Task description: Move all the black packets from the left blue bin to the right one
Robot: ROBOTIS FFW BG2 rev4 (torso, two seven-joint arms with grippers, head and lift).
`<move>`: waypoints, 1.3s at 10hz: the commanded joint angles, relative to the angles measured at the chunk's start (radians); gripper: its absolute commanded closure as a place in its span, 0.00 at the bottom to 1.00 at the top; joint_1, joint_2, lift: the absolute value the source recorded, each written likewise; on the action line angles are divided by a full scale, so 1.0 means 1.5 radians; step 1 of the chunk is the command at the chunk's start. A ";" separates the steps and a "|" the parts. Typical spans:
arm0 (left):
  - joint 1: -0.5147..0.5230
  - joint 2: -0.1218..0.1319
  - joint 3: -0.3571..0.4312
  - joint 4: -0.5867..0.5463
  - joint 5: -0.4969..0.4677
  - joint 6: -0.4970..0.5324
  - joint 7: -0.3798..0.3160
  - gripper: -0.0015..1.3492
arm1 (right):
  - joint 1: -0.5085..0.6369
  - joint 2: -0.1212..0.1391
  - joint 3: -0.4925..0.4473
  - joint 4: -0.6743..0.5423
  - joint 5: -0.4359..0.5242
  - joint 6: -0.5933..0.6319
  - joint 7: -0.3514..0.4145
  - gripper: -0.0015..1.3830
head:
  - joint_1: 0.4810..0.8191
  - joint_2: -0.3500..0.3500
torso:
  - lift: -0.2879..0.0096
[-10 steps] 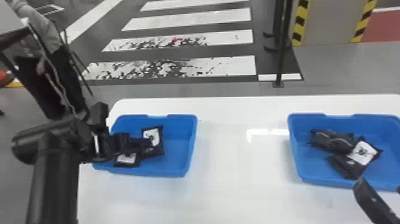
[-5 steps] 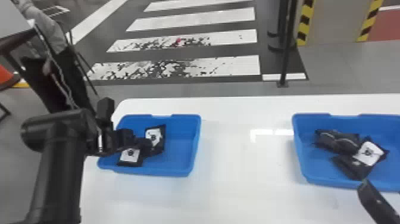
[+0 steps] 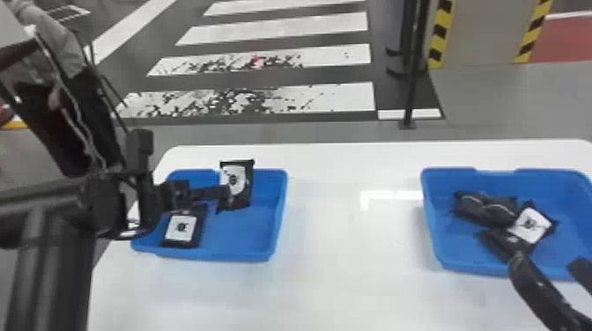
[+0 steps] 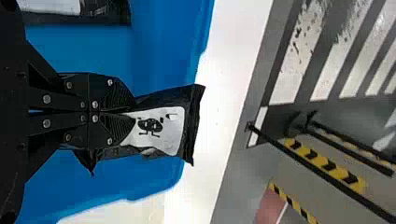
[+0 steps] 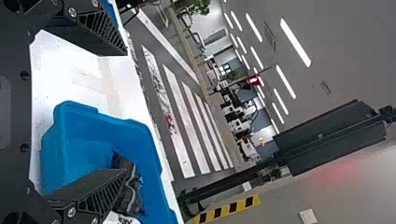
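Head view downward, sideways wrist views, left close, sharing head's left bin [image 3: 238, 248]

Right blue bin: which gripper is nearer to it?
Right. The right gripper is at the near side of the right blue bin, fingers apart; the left gripper is at the left blue bin, holding a black packet.

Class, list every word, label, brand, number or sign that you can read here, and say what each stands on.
No text reads clearly.
White label on the packet in the left gripper: dark emblem, small marks, no legible words.
White labels in the left bin and right bin: emblems, too small to read.
Red hanging panel in the background: pale marks, too small.
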 commanded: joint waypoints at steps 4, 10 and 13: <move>0.148 -0.066 -0.022 -0.305 0.058 0.013 -0.044 0.90 | -0.029 0.001 0.038 -0.044 0.000 0.048 0.024 0.09 | 0.63 0.68 | 0.50; 0.150 -0.091 -0.198 -0.338 0.133 -0.002 -0.044 0.90 | -0.119 -0.038 0.125 -0.025 0.001 0.066 0.045 0.10 | 0.63 0.47 | 0.50; 0.145 -0.092 -0.247 -0.336 0.173 -0.004 -0.038 0.90 | -0.162 -0.045 0.141 -0.005 0.018 0.107 0.045 0.10 | 0.63 0.43 | 0.50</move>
